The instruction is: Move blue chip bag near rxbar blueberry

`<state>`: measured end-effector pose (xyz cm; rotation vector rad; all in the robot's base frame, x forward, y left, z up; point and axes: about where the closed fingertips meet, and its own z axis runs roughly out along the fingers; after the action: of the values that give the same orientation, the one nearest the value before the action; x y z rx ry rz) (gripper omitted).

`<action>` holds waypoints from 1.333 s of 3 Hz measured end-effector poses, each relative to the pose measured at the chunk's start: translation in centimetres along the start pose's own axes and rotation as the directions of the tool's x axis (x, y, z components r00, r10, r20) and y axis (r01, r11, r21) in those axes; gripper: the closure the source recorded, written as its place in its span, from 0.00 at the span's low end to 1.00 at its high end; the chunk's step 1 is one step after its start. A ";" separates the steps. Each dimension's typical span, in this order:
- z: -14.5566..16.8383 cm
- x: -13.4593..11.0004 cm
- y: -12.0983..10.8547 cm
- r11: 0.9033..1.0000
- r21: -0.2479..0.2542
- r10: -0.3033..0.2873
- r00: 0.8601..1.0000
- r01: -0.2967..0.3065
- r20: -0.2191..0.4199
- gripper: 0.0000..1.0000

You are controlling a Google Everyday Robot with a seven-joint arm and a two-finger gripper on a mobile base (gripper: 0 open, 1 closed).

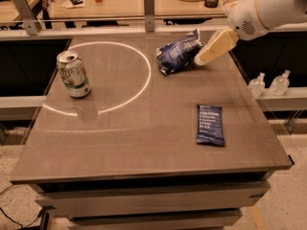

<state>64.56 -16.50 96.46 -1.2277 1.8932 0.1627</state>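
The blue chip bag (177, 55), puffy and wrinkled dark-blue foil with white markings, lies at the far middle-right of the table. The rxbar blueberry (210, 124), a flat dark-blue bar with white text, lies nearer the front right. My gripper (202, 59), with cream-coloured fingers, comes in from the upper right on a white arm and hangs just at the bag's right end, its tip close to or touching the bag.
A green and white soda can (73, 74) stands upright at the left. The table (120, 143) has a bright ring of light on its surface. Two small bottles (268, 84) stand off the right edge. A counter with clutter runs behind.
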 end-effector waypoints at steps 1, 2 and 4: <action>3.3 -1.3 -0.7 0.998 0.024 -0.049 0.999 0.050 -0.016 0.00; 6.7 -1.3 -2.0 0.997 0.058 -0.043 0.998 0.045 -0.047 0.00; 10.7 0.9 -3.4 0.999 0.018 -0.033 0.996 0.034 -0.077 0.00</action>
<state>73.35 -13.26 90.17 -1.2683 1.9344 0.0798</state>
